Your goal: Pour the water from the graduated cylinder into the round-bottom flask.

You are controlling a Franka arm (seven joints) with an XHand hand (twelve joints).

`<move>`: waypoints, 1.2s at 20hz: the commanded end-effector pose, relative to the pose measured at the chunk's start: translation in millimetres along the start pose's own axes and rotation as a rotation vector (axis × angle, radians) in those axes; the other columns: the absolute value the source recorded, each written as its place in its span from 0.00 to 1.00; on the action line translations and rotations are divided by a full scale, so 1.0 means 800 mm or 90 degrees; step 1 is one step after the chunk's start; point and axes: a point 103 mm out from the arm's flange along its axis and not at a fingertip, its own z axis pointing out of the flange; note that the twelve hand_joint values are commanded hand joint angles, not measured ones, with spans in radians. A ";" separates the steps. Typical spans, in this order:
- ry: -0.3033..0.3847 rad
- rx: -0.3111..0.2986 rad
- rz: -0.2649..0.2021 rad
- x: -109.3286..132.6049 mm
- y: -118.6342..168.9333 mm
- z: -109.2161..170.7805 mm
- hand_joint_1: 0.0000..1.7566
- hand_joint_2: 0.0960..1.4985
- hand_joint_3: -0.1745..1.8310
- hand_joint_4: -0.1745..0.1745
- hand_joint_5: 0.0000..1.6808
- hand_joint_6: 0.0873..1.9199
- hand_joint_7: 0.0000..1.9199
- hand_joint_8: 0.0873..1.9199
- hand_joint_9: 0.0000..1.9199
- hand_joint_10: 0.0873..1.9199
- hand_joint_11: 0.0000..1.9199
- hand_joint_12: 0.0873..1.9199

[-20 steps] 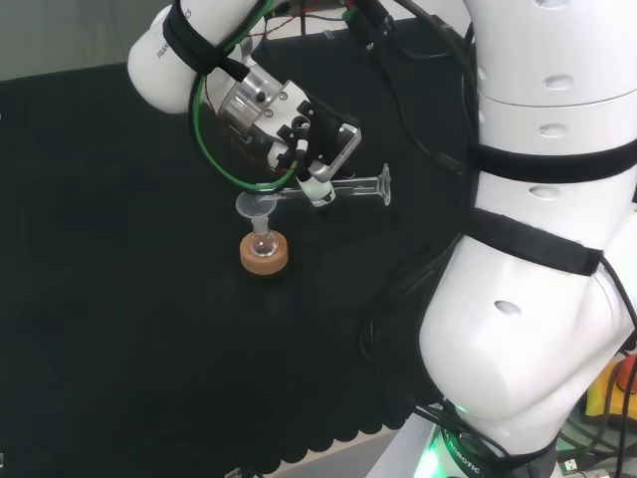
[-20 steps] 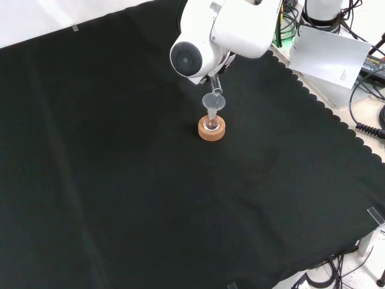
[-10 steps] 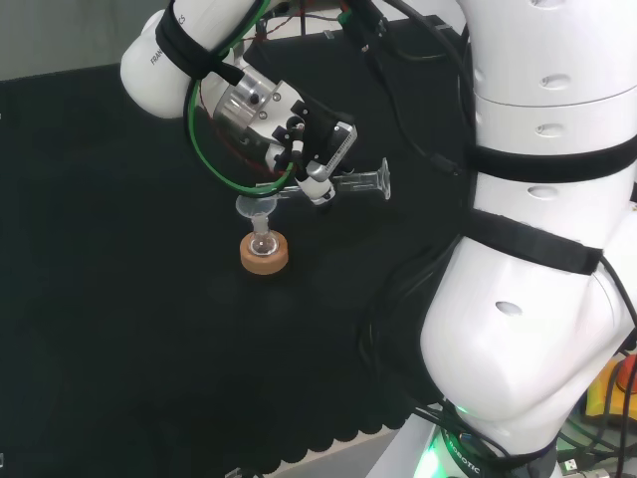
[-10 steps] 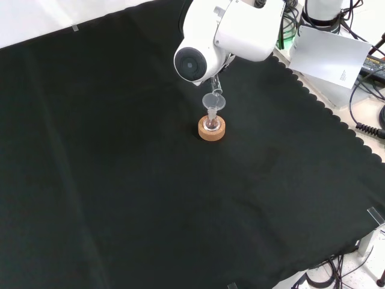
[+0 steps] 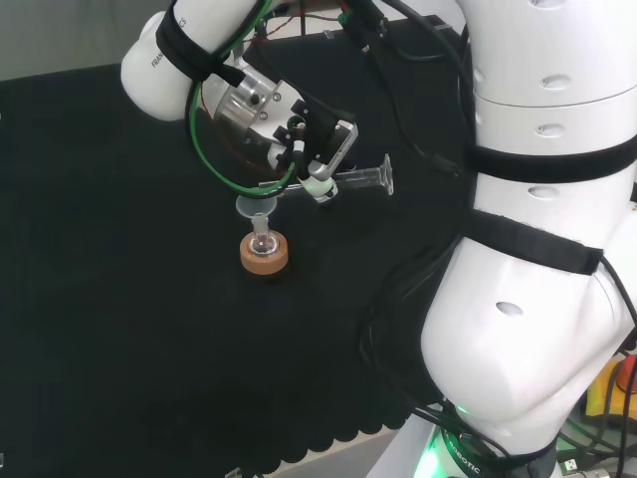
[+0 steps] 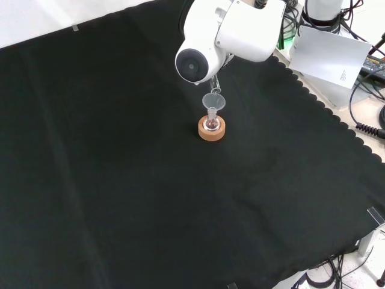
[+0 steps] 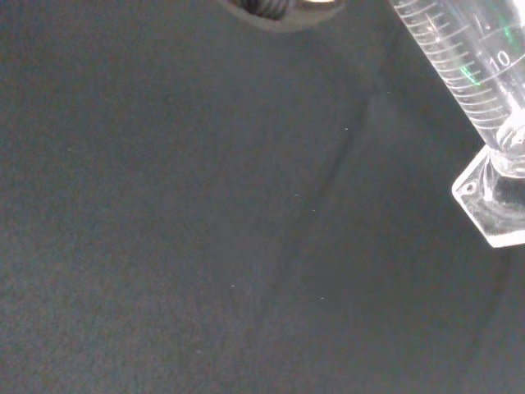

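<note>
Looking from the near edge of the black cloth [image 6: 120, 198] toward the far one in the front view, you are first meeting the cork ring [image 6: 212, 129], sitting well away from every edge, toward the far right part of the cloth. It is carrying the small round-bottom flask [image 6: 211, 123], and a clear funnel [image 6: 213, 101] is sitting in the flask's neck.

Just beyond and above that, the hand [image 5: 317, 139] is gripping the graduated cylinder [image 5: 343, 182], fingers curled round the tube. The cylinder is lying close to level, its mouth aiming at the funnel rim and its hexagonal foot [image 7: 495, 197] pointing away.

What you are risking here:
- The mouth appears to be sitting at the funnel's edge, not over its middle, so water could be running down the outside onto the cloth.
- The funnel is only resting in the neck; a nudge from the cylinder could be tipping it or the light flask off the ring.
- Tilting too quickly could be overshooting the funnel.

I cannot tell how much water is remaining.
</note>
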 end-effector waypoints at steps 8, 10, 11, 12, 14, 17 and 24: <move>-0.002 -0.002 0.005 -0.008 -0.001 0.007 0.72 0.73 0.09 0.00 0.57 0.51 0.52 0.50 0.75 0.00 0.60 0.40; -0.001 -0.003 0.005 -0.008 -0.001 0.007 0.72 0.73 0.09 0.00 0.57 0.51 0.52 0.50 0.75 0.00 0.60 0.40; 0.001 -0.007 0.003 -0.008 -0.001 0.007 0.72 0.73 0.09 0.00 0.57 0.51 0.52 0.50 0.75 0.00 0.60 0.40; 0.001 -0.008 0.003 -0.008 -0.001 0.007 0.72 0.73 0.09 0.00 0.57 0.51 0.52 0.50 0.75 0.00 0.60 0.40; 0.004 -0.012 0.002 -0.008 -0.002 0.006 0.72 0.73 0.09 0.00 0.57 0.51 0.52 0.50 0.75 0.00 0.60 0.40; 0.003 -0.017 0.002 -0.002 -0.003 0.003 0.72 0.73 0.09 0.00 0.57 0.51 0.52 0.51 0.75 0.00 0.60 0.40; 0.024 -0.032 -0.016 0.006 -0.007 -0.006 0.72 0.73 0.09 0.00 0.57 0.51 0.52 0.51 0.75 0.00 0.60 0.40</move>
